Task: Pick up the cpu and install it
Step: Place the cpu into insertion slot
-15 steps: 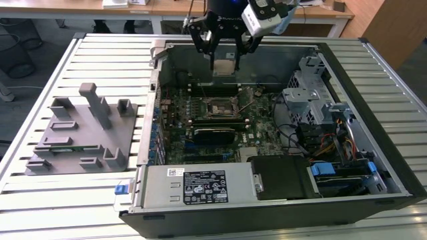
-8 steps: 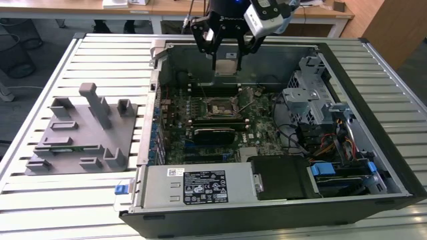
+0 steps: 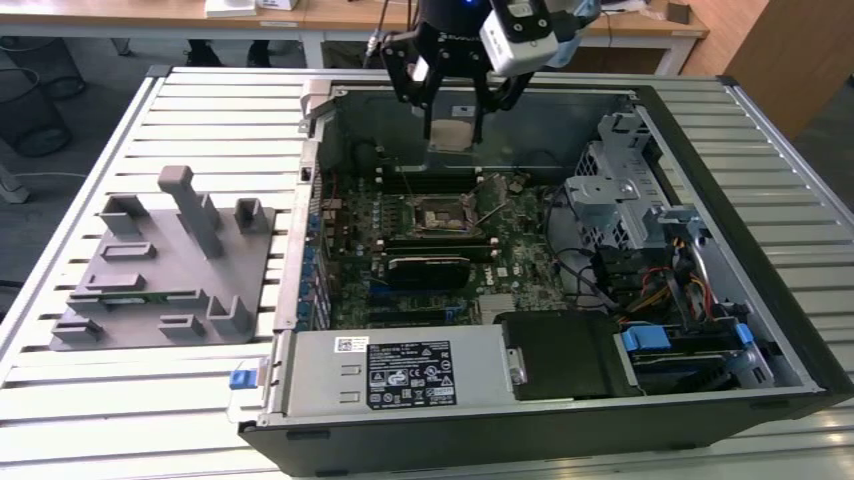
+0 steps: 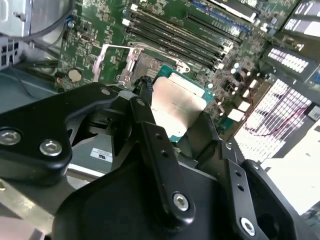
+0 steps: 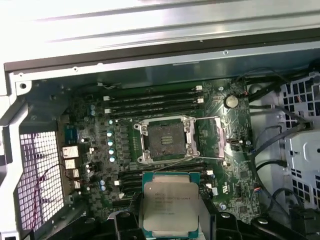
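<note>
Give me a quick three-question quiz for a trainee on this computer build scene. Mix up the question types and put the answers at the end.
1. True or false: the gripper holds the cpu above the open computer case.
2. The cpu socket on the motherboard is: A) empty, B) already holding a chip, C) covered by a cooler.
3. In the exterior view, on which side of the case does the grey tray sit?

Key: 1 true; 2 A; 3 the exterior view's left.
</note>
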Robot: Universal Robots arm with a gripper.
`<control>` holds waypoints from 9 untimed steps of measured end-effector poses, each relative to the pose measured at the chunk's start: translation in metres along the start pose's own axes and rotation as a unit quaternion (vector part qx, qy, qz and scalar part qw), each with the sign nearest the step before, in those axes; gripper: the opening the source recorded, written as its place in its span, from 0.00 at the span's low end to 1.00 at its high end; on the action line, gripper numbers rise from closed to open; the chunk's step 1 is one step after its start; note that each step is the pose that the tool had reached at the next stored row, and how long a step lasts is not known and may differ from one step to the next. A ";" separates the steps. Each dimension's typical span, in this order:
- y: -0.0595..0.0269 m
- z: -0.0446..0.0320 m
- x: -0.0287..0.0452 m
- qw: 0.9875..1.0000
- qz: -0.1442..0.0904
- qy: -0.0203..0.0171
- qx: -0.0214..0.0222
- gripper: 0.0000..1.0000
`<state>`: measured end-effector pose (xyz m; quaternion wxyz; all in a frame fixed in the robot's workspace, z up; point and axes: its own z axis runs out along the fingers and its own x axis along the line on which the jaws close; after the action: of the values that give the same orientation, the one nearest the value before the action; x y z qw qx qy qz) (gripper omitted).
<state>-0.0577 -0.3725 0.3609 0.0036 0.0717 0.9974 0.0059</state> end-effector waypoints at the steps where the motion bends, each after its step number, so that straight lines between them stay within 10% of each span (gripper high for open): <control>1: 0.0000 0.0002 0.0000 1.000 0.008 0.000 0.000 0.53; 9: 0.0003 0.0014 0.0001 0.997 0.072 -0.001 0.001 0.53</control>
<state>-0.0577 -0.3722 0.3595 0.0040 0.1438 0.9896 0.0056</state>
